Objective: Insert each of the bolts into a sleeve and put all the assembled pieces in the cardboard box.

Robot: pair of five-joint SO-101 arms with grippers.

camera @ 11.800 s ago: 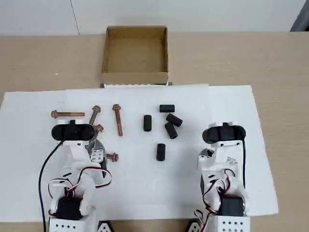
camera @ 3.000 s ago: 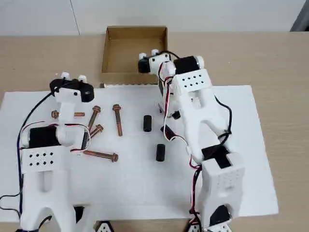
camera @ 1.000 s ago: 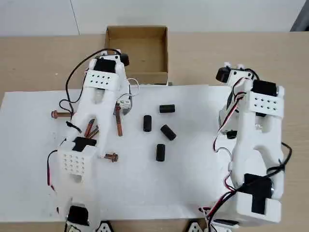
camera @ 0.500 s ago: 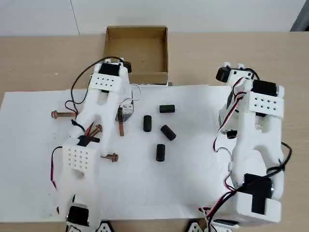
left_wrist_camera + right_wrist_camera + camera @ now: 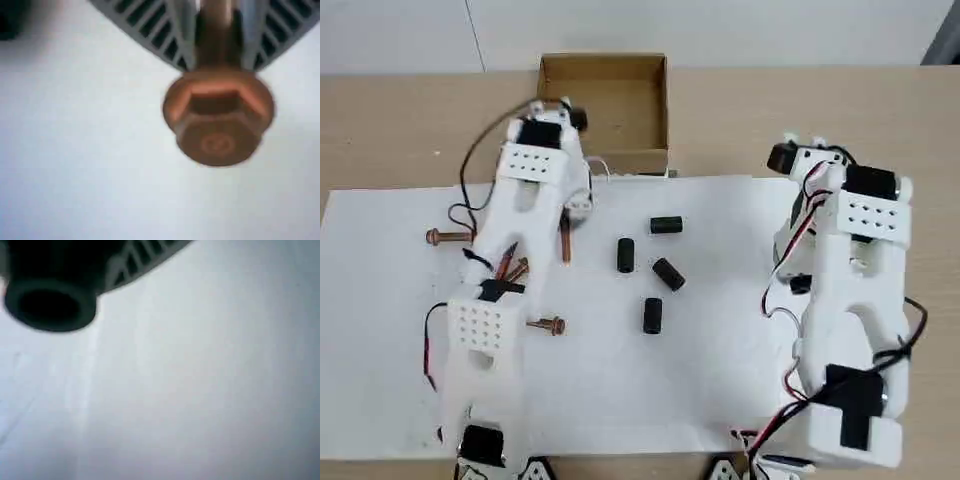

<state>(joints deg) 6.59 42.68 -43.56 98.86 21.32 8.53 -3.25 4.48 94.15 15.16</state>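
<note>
My left gripper (image 5: 217, 27) is shut on a copper bolt (image 5: 218, 117), its grey fingers (image 5: 182, 35) clamping the shank just behind the hex head. In the high view that bolt (image 5: 565, 240) hangs under the left arm, close to the white sheet. My right gripper (image 5: 75, 260) is shut on a black sleeve (image 5: 50, 304), open end facing the camera, held over the sheet's right side (image 5: 800, 284). Four more bolts (image 5: 446, 237) (image 5: 512, 265) (image 5: 548, 324) lie at the left. Several sleeves (image 5: 666, 224) (image 5: 625, 254) (image 5: 667, 272) (image 5: 652, 315) lie mid-sheet. The cardboard box (image 5: 603, 155) stands behind.
A white paper sheet (image 5: 650, 400) covers the wooden table (image 5: 400, 120). The left arm's cables hang over the bolts at the left. The right arm stands along the sheet's right edge.
The left arm came down over the bolt, shut on it, then drew it up and slightly toward the box. The right arm has stayed still with its sleeve.
</note>
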